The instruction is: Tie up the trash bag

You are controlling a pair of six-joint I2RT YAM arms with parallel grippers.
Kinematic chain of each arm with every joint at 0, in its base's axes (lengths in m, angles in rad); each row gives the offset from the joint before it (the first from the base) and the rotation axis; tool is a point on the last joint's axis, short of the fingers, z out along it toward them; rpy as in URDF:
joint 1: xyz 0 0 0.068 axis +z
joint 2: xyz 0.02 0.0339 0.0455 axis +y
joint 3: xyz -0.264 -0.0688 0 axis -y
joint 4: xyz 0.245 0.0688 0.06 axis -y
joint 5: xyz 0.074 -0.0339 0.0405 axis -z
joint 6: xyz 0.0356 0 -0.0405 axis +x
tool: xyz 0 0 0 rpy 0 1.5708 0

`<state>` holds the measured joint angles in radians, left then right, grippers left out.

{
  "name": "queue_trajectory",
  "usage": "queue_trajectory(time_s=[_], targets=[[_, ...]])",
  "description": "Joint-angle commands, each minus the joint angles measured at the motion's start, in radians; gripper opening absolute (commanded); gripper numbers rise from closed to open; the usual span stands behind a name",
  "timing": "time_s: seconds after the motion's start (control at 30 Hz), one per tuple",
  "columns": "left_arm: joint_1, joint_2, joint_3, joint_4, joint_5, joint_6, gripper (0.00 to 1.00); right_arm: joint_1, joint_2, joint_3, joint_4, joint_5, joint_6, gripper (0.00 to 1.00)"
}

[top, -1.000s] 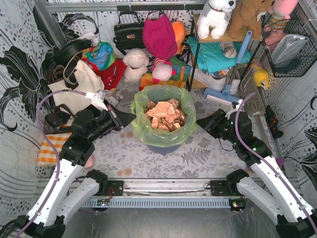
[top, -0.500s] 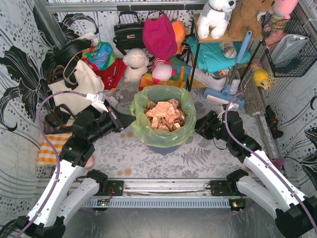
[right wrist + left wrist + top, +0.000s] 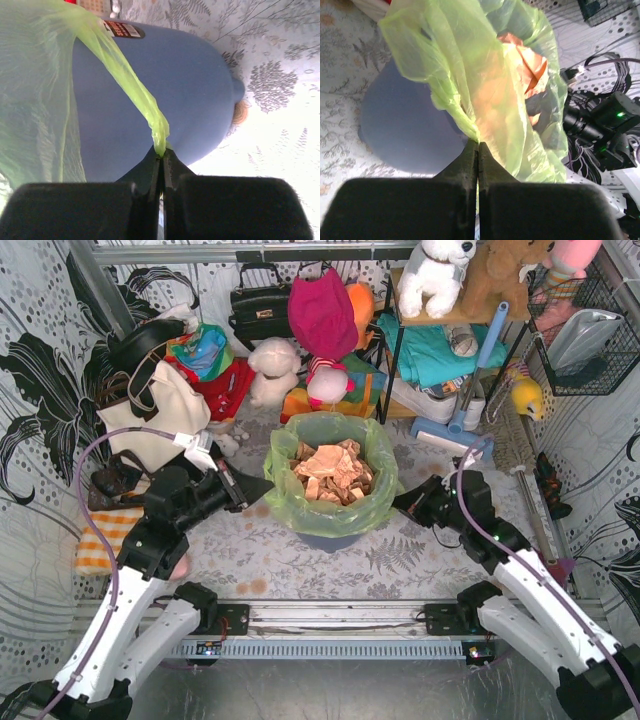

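Observation:
The trash bag (image 3: 290, 502) is thin light-green film lining a blue-grey bin (image 3: 330, 537), with orange-tan paper (image 3: 332, 471) inside. My left gripper (image 3: 268, 483) is at the bag's left rim. In the left wrist view my left gripper (image 3: 478, 145) is shut on the green film (image 3: 465, 75). My right gripper (image 3: 398, 504) is at the bag's right rim. In the right wrist view my right gripper (image 3: 161, 152) is shut on a stretched strip of the film (image 3: 125, 72) in front of the bin (image 3: 190, 95).
Behind the bin are plush toys (image 3: 275, 370), a black handbag (image 3: 258, 305), a canvas tote (image 3: 160, 420) and a shelf (image 3: 440, 350) with cloths. A blue mop lies at the right. An orange-checked cloth (image 3: 100, 538) lies at the left.
My right gripper has shut on the film at the bag's right rim. My left gripper has stayed at the left rim.

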<state>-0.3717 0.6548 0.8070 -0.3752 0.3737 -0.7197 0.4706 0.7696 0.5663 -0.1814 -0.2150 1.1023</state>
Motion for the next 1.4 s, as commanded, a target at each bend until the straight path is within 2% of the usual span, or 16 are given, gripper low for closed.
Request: queue_trajectory(time_s=[0.0,0.1,0.2,0.3,0.5,0.63,0.83,1.03,1.23,1.37], targets=[[0.002,-0.014,0.017,-0.136,0.066,0.05,0.0,-0.004,-0.11,0.048,-0.148,0.127,-0.027,0.0],[0.002,-0.01,0.046,-0.186,0.093,0.074,0.0,-0.003,-0.148,0.104,-0.177,0.161,-0.052,0.0],[0.003,-0.002,0.106,-0.186,0.055,0.062,0.0,-0.003,-0.154,0.143,-0.097,0.159,-0.073,0.0],[0.002,0.043,0.175,-0.136,0.062,0.05,0.0,-0.003,-0.119,0.229,-0.027,0.15,-0.112,0.0],[0.003,0.135,0.246,0.045,0.125,-0.01,0.0,-0.003,0.016,0.45,-0.006,0.1,-0.208,0.0],[0.002,0.194,0.305,0.139,0.156,-0.029,0.0,-0.003,0.077,0.497,0.099,0.038,-0.213,0.0],[0.002,0.257,0.393,0.172,0.155,0.0,0.0,-0.002,0.182,0.557,0.275,-0.098,-0.195,0.0],[0.002,0.214,0.297,0.148,0.128,0.001,0.0,0.006,0.124,0.433,0.301,-0.121,-0.189,0.0],[0.002,0.113,0.069,0.14,0.155,-0.053,0.0,0.006,-0.017,0.206,0.19,-0.05,-0.114,0.0],[0.002,0.059,-0.005,0.119,0.207,-0.05,0.0,0.006,-0.128,0.135,0.076,0.063,-0.086,0.0]])
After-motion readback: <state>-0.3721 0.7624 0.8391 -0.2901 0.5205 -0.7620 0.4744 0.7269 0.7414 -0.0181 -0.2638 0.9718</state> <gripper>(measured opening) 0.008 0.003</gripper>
